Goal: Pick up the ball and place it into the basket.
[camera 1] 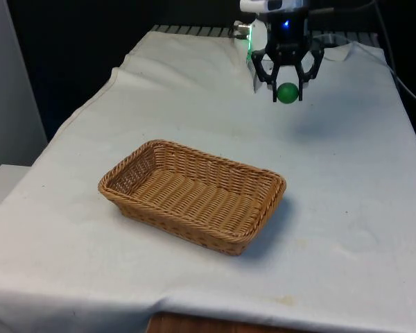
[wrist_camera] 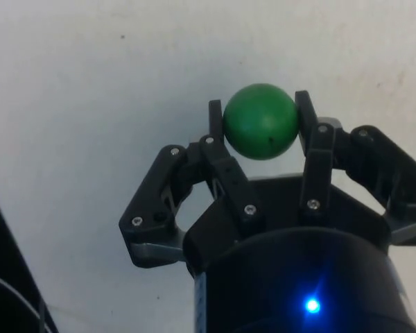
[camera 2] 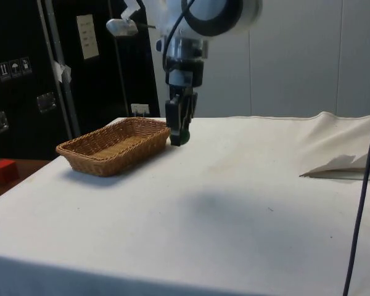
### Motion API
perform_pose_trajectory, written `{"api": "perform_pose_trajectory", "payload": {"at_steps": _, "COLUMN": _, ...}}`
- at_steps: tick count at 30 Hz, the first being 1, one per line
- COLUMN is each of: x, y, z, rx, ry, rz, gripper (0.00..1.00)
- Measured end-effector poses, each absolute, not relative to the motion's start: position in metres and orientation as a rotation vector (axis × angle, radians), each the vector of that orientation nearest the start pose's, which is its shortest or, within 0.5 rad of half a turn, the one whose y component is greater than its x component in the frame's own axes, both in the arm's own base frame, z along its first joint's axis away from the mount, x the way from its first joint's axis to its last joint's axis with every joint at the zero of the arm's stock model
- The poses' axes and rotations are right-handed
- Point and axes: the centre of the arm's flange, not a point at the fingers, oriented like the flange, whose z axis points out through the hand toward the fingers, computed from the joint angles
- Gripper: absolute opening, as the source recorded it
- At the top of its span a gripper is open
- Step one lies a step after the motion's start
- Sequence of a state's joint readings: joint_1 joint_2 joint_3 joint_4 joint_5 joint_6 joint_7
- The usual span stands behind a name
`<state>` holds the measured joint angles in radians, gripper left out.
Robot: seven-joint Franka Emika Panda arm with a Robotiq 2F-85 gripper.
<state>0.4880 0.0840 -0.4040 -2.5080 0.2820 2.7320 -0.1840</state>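
A green ball hangs in the air above the white cloth, with my black gripper shut on it. The wrist view shows the ball pinched between the two fingertips of the gripper, with bare cloth below. The woven wicker basket stands empty on the table, nearer the front edge and to the front view's left of the gripper. In the side view the gripper with the ball hangs just beside the far end of the basket, above the table.
The white cloth has folds and a raised wrinkle at the side view's right. A red block sits off the table near the dark cabinets. A black cable hangs at the side view's right edge.
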Motion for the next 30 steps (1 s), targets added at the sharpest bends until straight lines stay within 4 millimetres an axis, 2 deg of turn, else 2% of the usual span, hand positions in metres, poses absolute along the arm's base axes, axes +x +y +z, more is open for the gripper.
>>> {"api": "perform_pose_trajectory", "payload": {"at_steps": 17, "x": 0.521, "y": 0.033, "z": 0.321, "rx": -3.004, "ry": -0.100, "rz": -0.249, "gripper": 0.01}}
{"api": "perform_pose_trajectory", "payload": {"at_steps": 23, "x": 0.539, "y": 0.034, "z": 0.329, "rx": -3.010, "ry": -0.110, "rz": -0.246, "gripper": 0.01}}
{"api": "perform_pose_trajectory", "payload": {"at_steps": 30, "x": 0.558, "y": 0.038, "z": 0.329, "rx": -3.028, "ry": -0.121, "rz": -0.255, "gripper": 0.01}}
